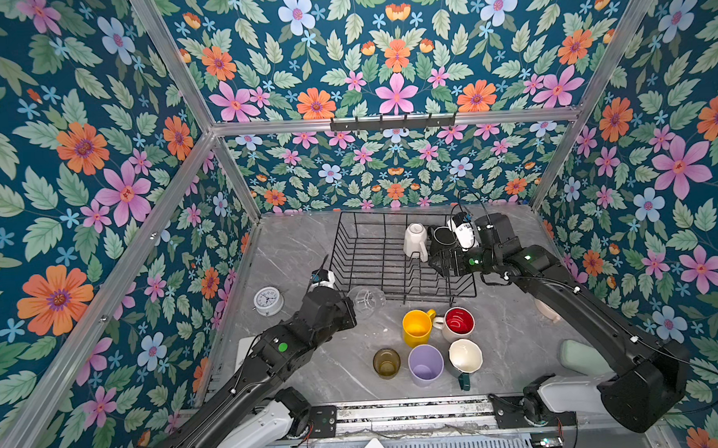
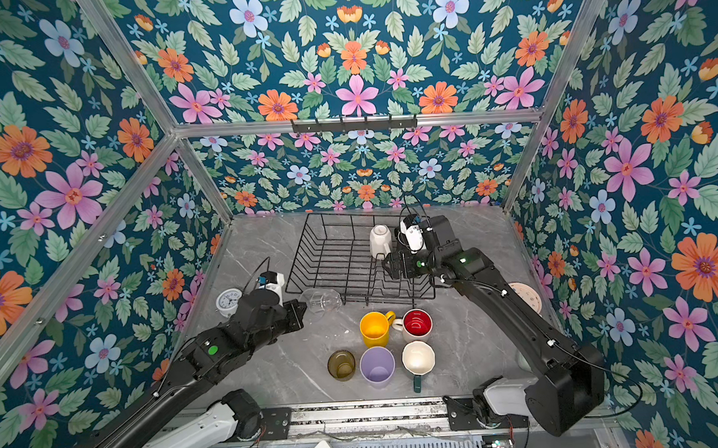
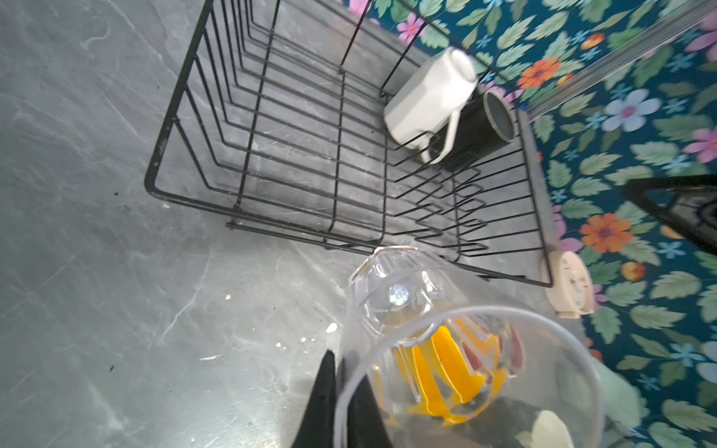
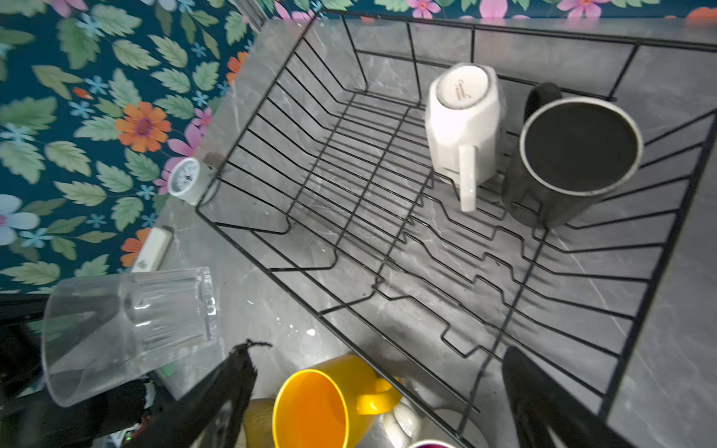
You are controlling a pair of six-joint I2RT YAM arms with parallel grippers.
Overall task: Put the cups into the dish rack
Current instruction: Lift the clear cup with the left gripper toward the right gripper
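Fig. My left gripper (image 3: pixel 341 403) is clamped on the rim of the clear glass (image 1: pixel 367 301), one finger outside the wall and one inside. The glass lies tilted on its side, base toward the dish rack (image 1: pixel 338 255) and just outside its near-left corner; whether it touches the table (image 1: pixel 292 253) I cannot tell. My right gripper (image 4: pixel 380 351) hangs over the rack's near-right part, above the upright dividers, jaws wide apart and holding nothing. Edges: the rack's near rim runs between the glass and the wire floor, and its left wall slopes up beside the glass. The rack's left and middle floor lies open. The white mug (image 1: pixel 415 241), upside down, and the black mug (image 1: pixel 443 236), mouth up and leaning, sit side by side in the far-right corner, the white handle touching the black wall in the left wrist view. On the table before the near rim stand the yellow mug (image 1: pixel 416 326) and the red-inside mug (image 1: pixel 459 322), close together. Nearer the robot base are the olive glass (image 1: pixel 386 362), the lilac tumbler (image 1: pixel 426 364) and the teal mug with cream inside (image 1: pixel 465 357). A white clock (image 1: pixel 268 299) stands to the left of my left wrist, near the wall. A cream clock (image 2: pixel 527 296) is partly hidden behind my right arm.
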